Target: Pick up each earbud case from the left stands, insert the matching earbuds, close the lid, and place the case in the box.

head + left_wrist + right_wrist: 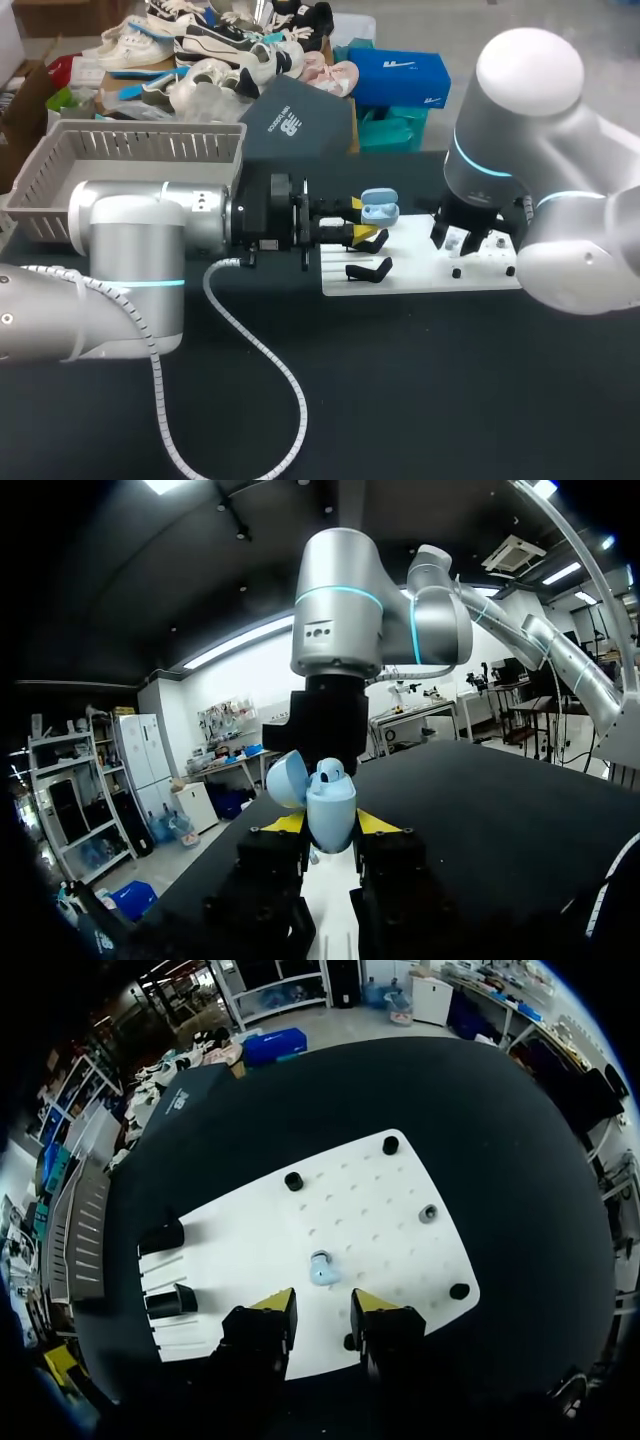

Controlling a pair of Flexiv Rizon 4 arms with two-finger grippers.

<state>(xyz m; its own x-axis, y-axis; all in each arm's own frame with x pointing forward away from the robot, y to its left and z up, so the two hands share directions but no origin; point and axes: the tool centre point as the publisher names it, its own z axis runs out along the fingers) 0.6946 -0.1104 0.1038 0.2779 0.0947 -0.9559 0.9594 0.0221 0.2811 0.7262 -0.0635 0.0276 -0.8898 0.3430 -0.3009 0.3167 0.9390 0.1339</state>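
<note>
Pale-blue hard plastic, the earbud case has its lid swung open and is pinched from both sides between the yellow tips of the left tool, raised just above the black stands at the left end of the white pegboard. It looks light, stiff and glossy, so probably slippery; I judge the flanks of the lower shell the right place to hold, leaving hinge and lid free. The right tool hovers with fingers apart and empty, over a small blue earbud lying on the board among black pegs. That piece seems tiny and rounded, apt to roll or squirt out. The board rests on a matte black bench; a grey slatted box stands at its far left. Both arms crowd the board, so working room is tight
</note>
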